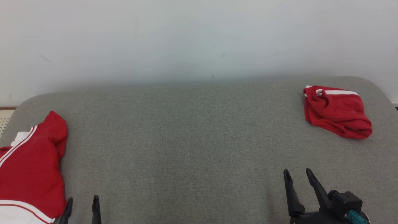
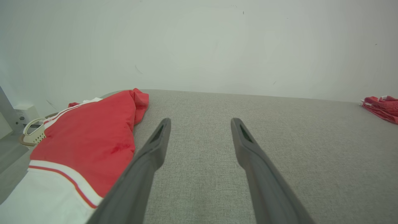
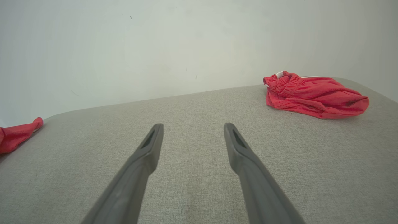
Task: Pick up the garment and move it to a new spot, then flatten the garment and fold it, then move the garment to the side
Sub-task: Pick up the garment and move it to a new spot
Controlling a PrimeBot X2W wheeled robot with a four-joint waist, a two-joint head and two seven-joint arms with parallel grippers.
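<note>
R gripper point(image 1: 297, 171) spread wide, empty; L gripper point(image 1: 83, 198) same. Crumpled shorts point(image 1: 337, 113) lie well ahead & right of R gripper. Reach fwd-right, drop onto bunched top, pinch deep before lifting.

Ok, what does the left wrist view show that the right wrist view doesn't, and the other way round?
Left wrist view, not the right: the left gripper, jaws open; the red-and-white garment nearly whole, with its white band; a cream basket past the table's edge.
Right wrist view, not the left: the right gripper, jaws open; the elastic waistband of the crumpled red garment.
Both: the grey table, the white wall, and at least a corner of each garment.
</note>
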